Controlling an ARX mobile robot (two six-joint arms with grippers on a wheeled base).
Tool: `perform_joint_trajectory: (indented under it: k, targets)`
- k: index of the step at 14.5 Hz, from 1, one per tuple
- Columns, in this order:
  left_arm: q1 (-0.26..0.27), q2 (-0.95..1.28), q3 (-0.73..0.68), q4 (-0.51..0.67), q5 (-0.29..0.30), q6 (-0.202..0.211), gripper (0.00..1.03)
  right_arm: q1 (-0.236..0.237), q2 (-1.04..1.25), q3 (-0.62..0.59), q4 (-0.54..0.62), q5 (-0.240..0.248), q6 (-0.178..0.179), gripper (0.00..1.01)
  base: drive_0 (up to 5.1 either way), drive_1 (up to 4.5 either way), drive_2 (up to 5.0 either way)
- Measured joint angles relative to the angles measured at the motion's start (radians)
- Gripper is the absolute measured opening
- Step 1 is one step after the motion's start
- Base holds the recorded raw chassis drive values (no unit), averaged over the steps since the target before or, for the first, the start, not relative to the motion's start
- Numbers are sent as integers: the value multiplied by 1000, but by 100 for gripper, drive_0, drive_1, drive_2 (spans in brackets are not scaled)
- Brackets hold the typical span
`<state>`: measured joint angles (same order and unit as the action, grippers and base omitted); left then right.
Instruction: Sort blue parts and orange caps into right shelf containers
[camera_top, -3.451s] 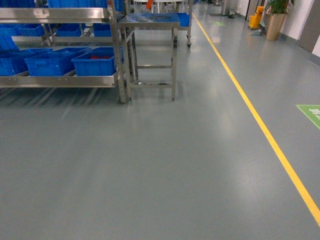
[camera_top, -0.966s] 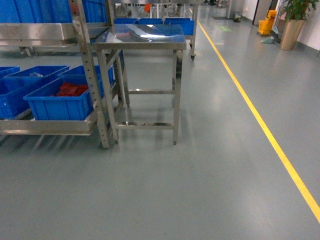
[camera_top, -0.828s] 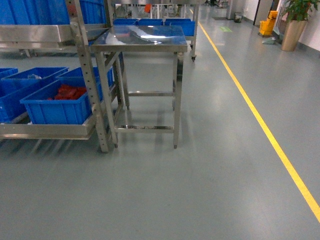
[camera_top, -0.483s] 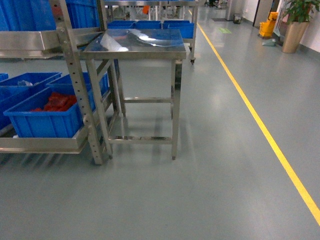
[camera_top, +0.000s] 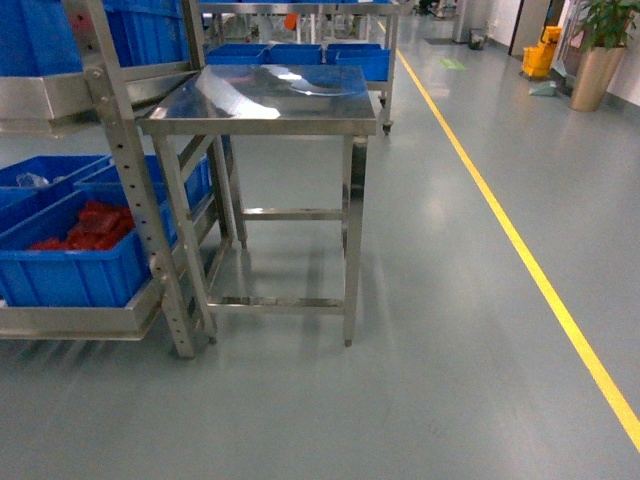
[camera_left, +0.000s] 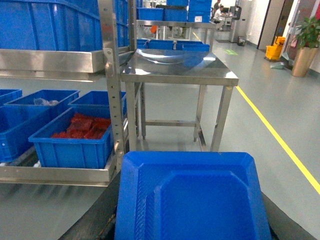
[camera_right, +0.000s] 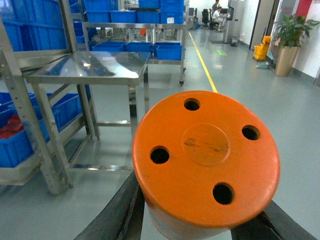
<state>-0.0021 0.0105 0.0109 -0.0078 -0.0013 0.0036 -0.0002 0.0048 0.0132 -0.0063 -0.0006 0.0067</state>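
1. Your right gripper (camera_right: 200, 220) is clamped on the orange cap (camera_right: 206, 161); the left one (camera_left: 192, 235) grips the blue part (camera_left: 192, 200).
2. Approach the rack squarely; crates (camera_top: 70, 265) sit low left, beside the steel table (camera_top: 265, 95).

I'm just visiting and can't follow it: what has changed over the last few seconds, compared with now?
The robot has driven up to the steel table and shelf rack; both look nearer and larger. The crate of red pieces only looks further left because the robot moved closer. Unchanged: yellow floor line, bare tabletop.
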Motion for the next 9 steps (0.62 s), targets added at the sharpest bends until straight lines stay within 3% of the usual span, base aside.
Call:
perform_joint_trajectory:
  k: [9]
  targets:
    - [0,0,0,-1,0,0,43,0,0,0,0,0,0,41,-1,422,-424]
